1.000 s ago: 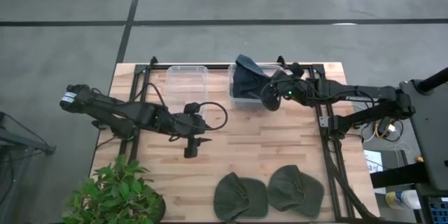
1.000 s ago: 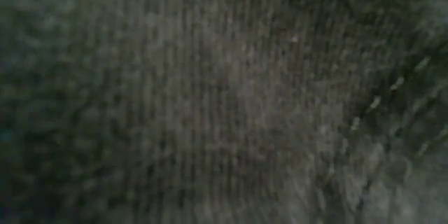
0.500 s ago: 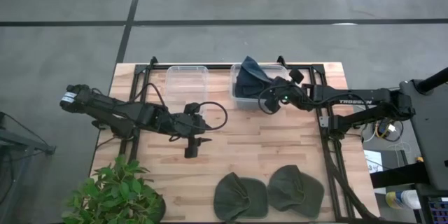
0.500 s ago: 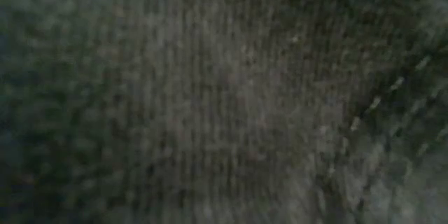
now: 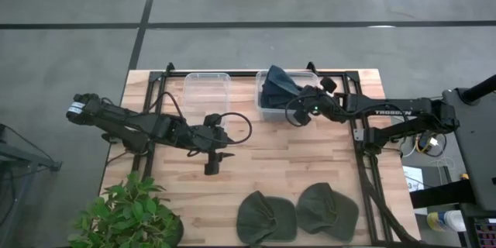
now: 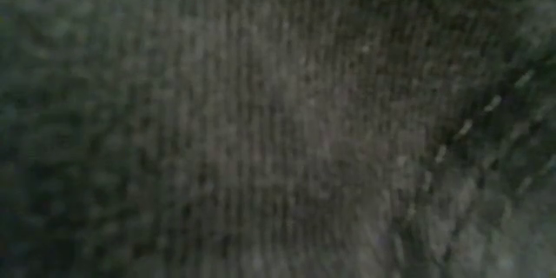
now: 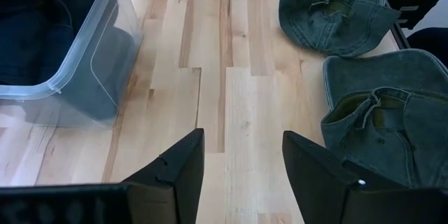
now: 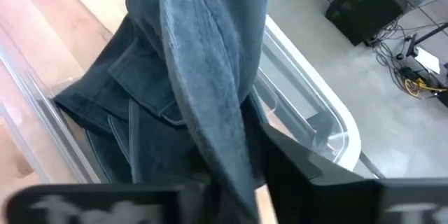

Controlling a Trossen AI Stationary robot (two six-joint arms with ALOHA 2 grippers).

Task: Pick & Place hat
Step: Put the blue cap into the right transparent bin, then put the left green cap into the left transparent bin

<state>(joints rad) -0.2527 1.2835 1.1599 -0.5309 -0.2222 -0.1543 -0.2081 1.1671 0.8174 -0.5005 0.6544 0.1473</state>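
Where low view blurs—blue hat [image 8: 210,91] gripped.

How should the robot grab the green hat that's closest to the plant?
Probably from straight above, pinching the raised, wrinkled fold near the middle of the green hat. It lies flattened on the table, so its edges hug the wood and offer little to catch. The open left gripper waits nearest; the right gripper is busy holding the blue hat over the bin.

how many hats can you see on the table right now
3. Two olive-green fabric hats lie side by side at the table's near edge. One dark blue denim hat hangs from the right end effector over the right clear plastic bin. Others may be hidden.
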